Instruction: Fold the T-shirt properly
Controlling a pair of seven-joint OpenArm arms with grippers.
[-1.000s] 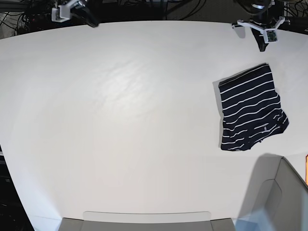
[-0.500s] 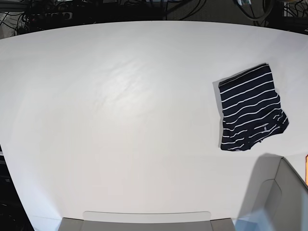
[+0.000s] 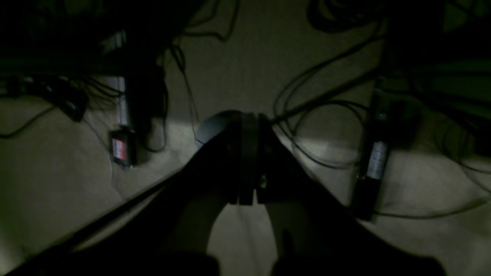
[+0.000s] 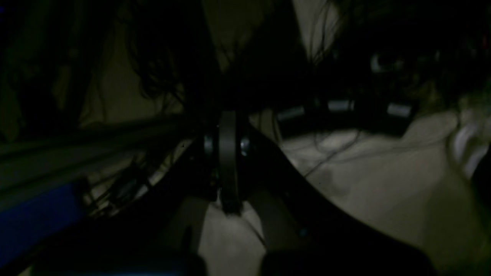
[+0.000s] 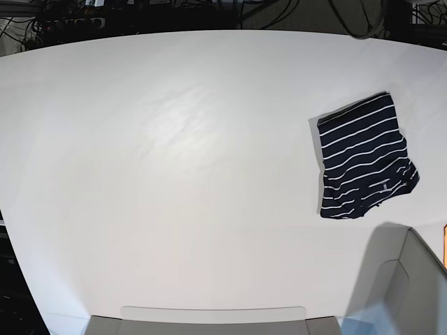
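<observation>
The T-shirt [image 5: 364,158], dark navy with thin white stripes, lies folded into a small rectangle on the right side of the white table [image 5: 181,174]. Neither arm shows in the base view. My left gripper [image 3: 245,126] is shut with nothing in it, its dark fingers pressed together over a dim floor with cables. In the same way my right gripper [image 4: 229,126] is shut and empty, off the table above dark cables and floor. The shirt shows in neither wrist view.
A grey bin [image 5: 408,286] stands at the table's front right corner. A pale tray edge [image 5: 213,315] runs along the front. Cables [image 3: 314,111] lie over the floor beyond the table's far edge.
Both arms have withdrawn past the table's far edge and left the base view. The folded T-shirt has not moved.
</observation>
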